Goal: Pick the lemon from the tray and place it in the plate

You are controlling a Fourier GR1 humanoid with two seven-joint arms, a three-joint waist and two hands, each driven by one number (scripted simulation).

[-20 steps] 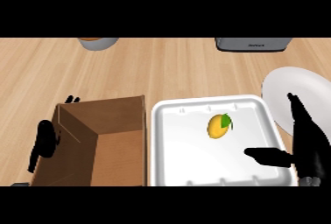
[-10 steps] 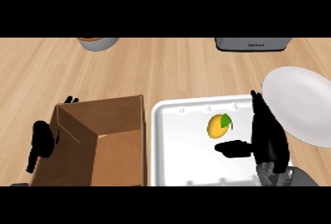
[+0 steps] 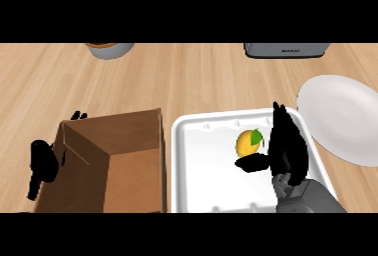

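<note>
Over the tray [image 3: 193, 165], my right hand [image 3: 284, 145] sits just right of the lemon [image 3: 249, 142], fingers straight, thumb tucked under it, nothing clamped yet. Lemon lies mid-tray, long axis pointing away from me. Plate [image 3: 347, 117] is further right. Left hand [image 3: 43, 167] rests open beside the box [image 3: 111, 165]. Appliance label unreadable.

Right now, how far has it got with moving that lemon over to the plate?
Early on. The lemon lies in the white tray, not lifted. The right hand is beside it, thumb just below the fruit, fingers along its right side, not closed round it. Left to do: grasp, lift, and carry it to the white plate at the right. The left hand rests by the cardboard box.
</note>
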